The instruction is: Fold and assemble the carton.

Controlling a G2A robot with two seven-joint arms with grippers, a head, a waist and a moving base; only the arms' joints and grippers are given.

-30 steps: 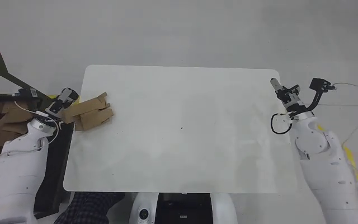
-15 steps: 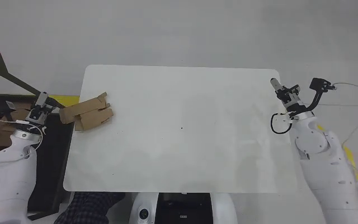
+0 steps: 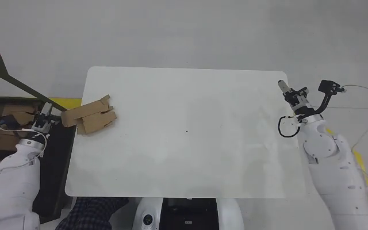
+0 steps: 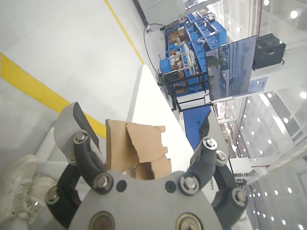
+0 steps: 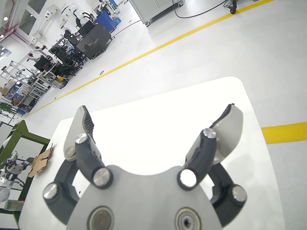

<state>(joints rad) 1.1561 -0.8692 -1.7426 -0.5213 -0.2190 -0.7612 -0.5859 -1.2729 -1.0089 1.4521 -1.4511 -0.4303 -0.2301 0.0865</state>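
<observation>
A brown cardboard carton [image 3: 91,115], partly folded with its flaps loose, lies at the left edge of the white table [image 3: 184,144]. My left gripper [image 3: 48,110] hangs just off that edge, a short gap from the carton, and it is open and holds nothing. In the left wrist view the carton [image 4: 136,147] sits beyond the spread fingers of the left gripper [image 4: 142,113]. My right gripper [image 3: 290,87] stands open over the table's far right corner. The right wrist view has the right gripper [image 5: 157,108] empty above bare table, with the carton [image 5: 40,161] far across.
A dark bin [image 3: 57,167] stands beside the table's left edge, with flat cardboard pieces [image 3: 14,118] near it. A green frame [image 3: 23,86] slants behind it. The table's middle and right are bare white surface.
My left gripper has drawn back from the carton, leftwards off the table edge. The carton stays where it lay. The right arm has not moved.
</observation>
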